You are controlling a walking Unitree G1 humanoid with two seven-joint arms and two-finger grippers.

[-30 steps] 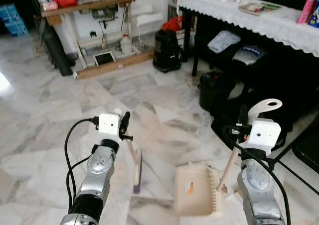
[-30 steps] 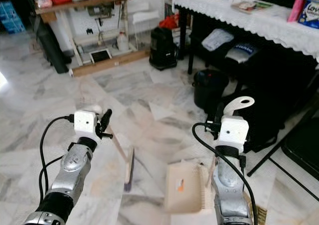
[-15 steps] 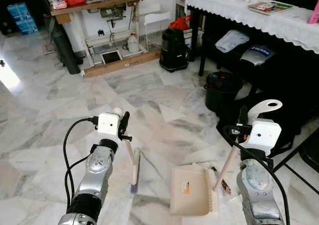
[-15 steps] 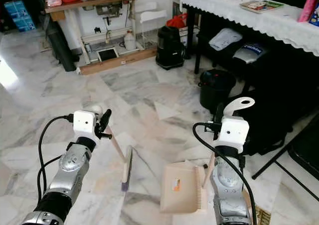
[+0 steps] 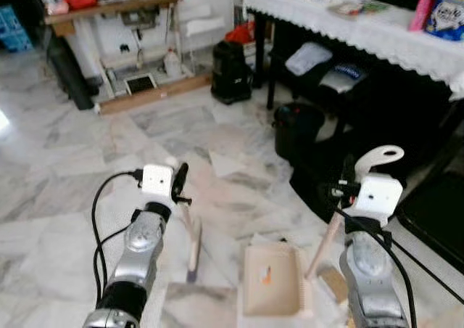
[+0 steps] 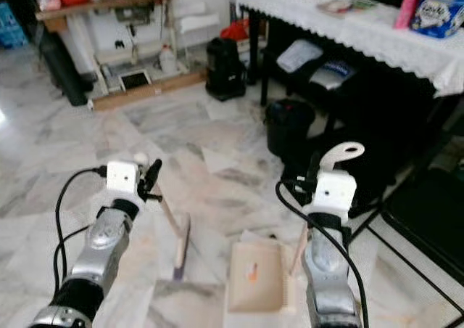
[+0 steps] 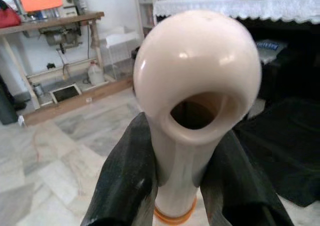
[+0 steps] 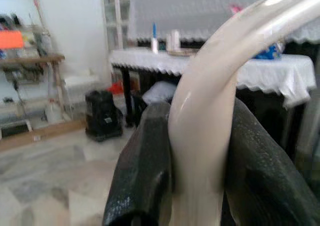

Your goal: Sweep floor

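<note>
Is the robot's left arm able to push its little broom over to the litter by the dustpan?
Probably not yet. The left gripper is shut on the broom, whose bristles rest on the floor beside the dustpan. The litter lies on the pan's other side. The pan is in between, so moving it aside should do it.

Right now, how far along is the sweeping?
Tools are in hand: left fingers clamp the broom, right fingers clamp the dustpan. Broom head and pan sit apart on the floor. Litter by the dustpan remains unswept.
</note>
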